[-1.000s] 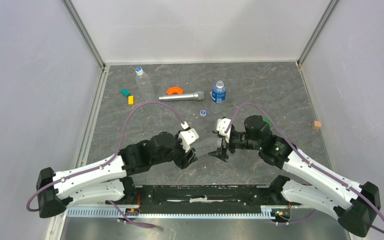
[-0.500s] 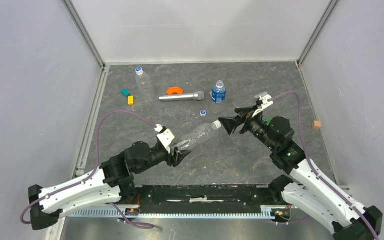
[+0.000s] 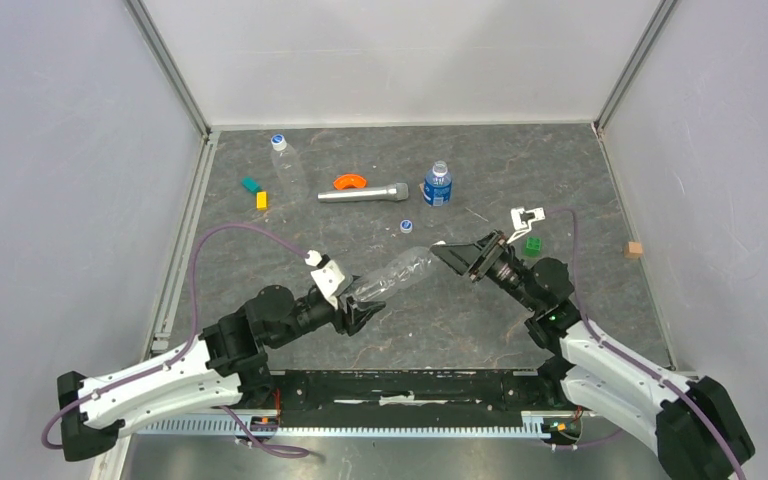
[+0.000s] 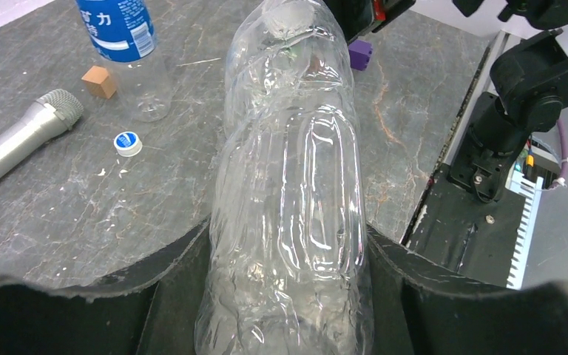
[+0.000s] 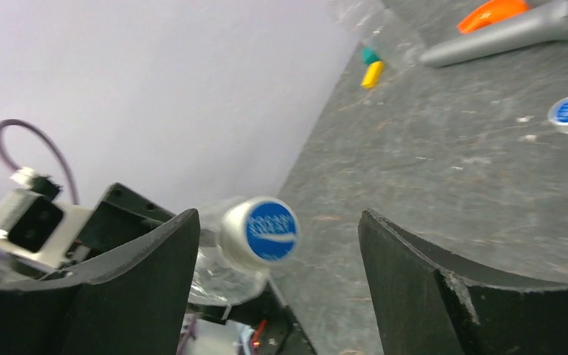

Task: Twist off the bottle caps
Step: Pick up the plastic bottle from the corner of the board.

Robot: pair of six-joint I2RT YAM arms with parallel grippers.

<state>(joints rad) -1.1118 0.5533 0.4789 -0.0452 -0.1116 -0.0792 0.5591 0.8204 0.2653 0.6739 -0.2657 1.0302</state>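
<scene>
**Cap 2 lined up, not gripped yet**

Right gripper point(image 5: 277, 222): jaws wide apart, holding nothing. They sit either side of the cap point(image 5: 260, 231) with a gap on both sides, so no contact.

Left gripper point(image 4: 285, 244): clamped on the base of the clear bottle point(image 3: 395, 275). The bottle is off the table, tilted, with its neck pointing right and far toward the right gripper.

Progress, my read:
- One done: a loose cap point(image 3: 406, 225) lies on the table just near the upright blue-label bottle point(image 3: 438, 187). It's probably that bottle's, but I can't confirm its neck is bare.
- In hand: the right needs to close on the cap and twist.
- Left: far bottle point(image 3: 288, 170) stands at far left with its far cap point(image 3: 278, 141) on.

Around:
- Mic point(image 3: 363, 193) and orange piece point(image 3: 349, 181) sit far centre.
- Teal block point(image 3: 251, 185) and yellow block point(image 3: 261, 200) are beside the far bottle, and could crowd a pick there.
- Green block point(image 3: 533, 243) is just beside the right wrist.
- Wood cube point(image 3: 635, 249) is far off to the right.

Nothing blocks the current grab.
</scene>
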